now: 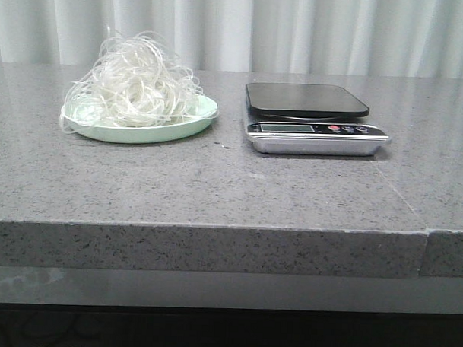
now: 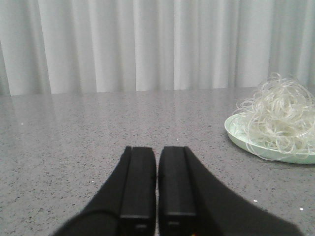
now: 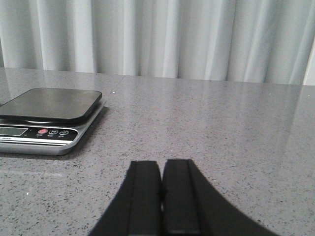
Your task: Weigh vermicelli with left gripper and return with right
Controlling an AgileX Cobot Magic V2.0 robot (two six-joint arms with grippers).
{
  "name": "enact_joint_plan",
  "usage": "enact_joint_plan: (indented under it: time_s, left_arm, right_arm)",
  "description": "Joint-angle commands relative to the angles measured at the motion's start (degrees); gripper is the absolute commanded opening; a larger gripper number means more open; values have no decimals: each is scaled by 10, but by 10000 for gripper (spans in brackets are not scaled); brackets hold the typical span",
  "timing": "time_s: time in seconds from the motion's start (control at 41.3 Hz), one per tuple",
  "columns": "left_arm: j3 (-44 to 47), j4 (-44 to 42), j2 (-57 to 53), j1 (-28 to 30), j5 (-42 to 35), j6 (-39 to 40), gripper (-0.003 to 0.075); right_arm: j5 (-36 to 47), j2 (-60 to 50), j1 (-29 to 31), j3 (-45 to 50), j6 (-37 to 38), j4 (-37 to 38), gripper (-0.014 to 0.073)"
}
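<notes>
Grey stone counter [image 1: 216, 188] held noodles [image 1: 136, 86] on a plate [image 1: 199, 123] beside the scale [image 1: 313, 119]. Both grippers [image 2: 156, 196] [image 3: 161, 196] were pressed together; the left should spread wide and pinch the nest deep.

The table [image 1: 216, 188] is grey speckled stone, polished to a soft sheen, with pale pleated cloth curtains [image 1: 312, 32] across the top of the frame. At upper left, the vermicelli [image 1: 136, 82] is a tangle of thin, translucent, glassy white strands on a smooth, glossy pale green plate [image 1: 189, 126]. Right of centre, the kitchen scale [image 1: 315, 129] has a matt black platform and shiny metal base; both wrist views show matt black gripper fingers [image 2: 139, 189] [image 3: 142, 196].
</notes>
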State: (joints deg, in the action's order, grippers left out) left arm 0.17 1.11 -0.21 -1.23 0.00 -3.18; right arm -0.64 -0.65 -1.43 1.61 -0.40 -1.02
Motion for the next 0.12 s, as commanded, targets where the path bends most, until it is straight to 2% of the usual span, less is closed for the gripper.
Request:
enact_joint_plan:
  time_s: [0.0, 0.097]
  left_arm:
    - [4, 6, -12, 1, -44, 6, 141]
    - [4, 6, -12, 1, -44, 6, 141]
  right_arm:
    - [51, -9, 4, -5, -2, -3, 153]
    - [51, -9, 4, -5, -2, -3, 153]
